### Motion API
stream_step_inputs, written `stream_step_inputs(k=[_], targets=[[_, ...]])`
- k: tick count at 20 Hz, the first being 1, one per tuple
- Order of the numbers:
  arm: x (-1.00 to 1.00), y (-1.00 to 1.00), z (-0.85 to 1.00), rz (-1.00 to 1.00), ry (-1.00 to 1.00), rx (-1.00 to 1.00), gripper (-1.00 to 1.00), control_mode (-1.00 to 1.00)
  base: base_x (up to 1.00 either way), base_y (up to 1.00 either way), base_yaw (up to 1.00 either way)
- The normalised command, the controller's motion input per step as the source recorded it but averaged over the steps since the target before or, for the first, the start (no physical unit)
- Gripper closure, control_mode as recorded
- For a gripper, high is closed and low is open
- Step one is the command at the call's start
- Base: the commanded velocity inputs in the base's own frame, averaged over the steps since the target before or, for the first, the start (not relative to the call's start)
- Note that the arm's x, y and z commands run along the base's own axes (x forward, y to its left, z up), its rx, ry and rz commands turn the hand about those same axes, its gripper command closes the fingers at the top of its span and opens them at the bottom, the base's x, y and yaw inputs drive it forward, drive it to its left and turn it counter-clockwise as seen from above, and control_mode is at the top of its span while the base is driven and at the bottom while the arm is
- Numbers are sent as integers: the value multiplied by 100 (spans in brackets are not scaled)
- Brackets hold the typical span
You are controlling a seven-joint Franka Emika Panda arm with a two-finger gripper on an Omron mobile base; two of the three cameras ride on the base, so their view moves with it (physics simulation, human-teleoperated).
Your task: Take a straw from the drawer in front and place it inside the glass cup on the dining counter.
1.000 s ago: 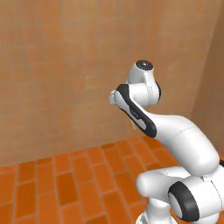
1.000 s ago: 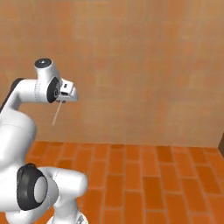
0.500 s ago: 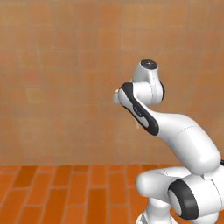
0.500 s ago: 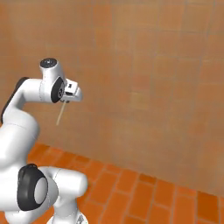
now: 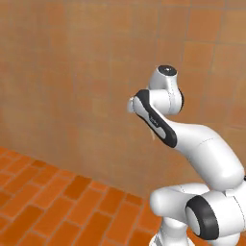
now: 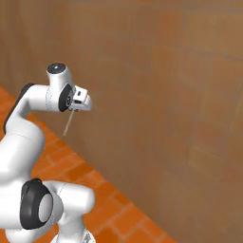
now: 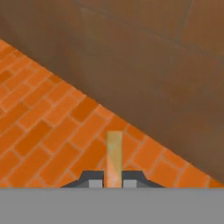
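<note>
Right base view: the white arm rises from 7 o'clock and bends over at 10 o'clock, where the hand points toward 3 o'clock. The jaws are closed on the straw, a thin pale stick that hangs from the gripper and slants down toward 7 o'clock, its lower end free in the air above the floor. A tan tiled wall stands just beyond the hand and runs from 9 o'clock down to 5 o'clock. An orange brick floor meets the foot of that wall; nothing lies on the visible floor.

Left base view: the arm rises from 5 o'clock, and its wrist sits near the centre, turned away toward the wall. A short pale piece of the straw shows below the wrist at the dark band's edge. The brick floor fills 7 to 8 o'clock.

Hand view: the two dark fingertips stand at 6 o'clock, pressed against either side of the straw, which runs straight up toward 12 o'clock. Behind it the brick floor spreads across 7 to 10 o'clock, and the dark brown wall closes off 12 to 4 o'clock.
</note>
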Motion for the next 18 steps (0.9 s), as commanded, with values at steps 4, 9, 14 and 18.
stream_step_inputs(k=[4,9,14,18], targets=[[0,0,0,0,0,0,100,100,80,0,75],[0,0,0,0,0,0,100,100,74,2,75],[0,0,0,0,0,0,100,100,90,0,71],[0,0,0,0,0,0,100,100,100,0,66]])
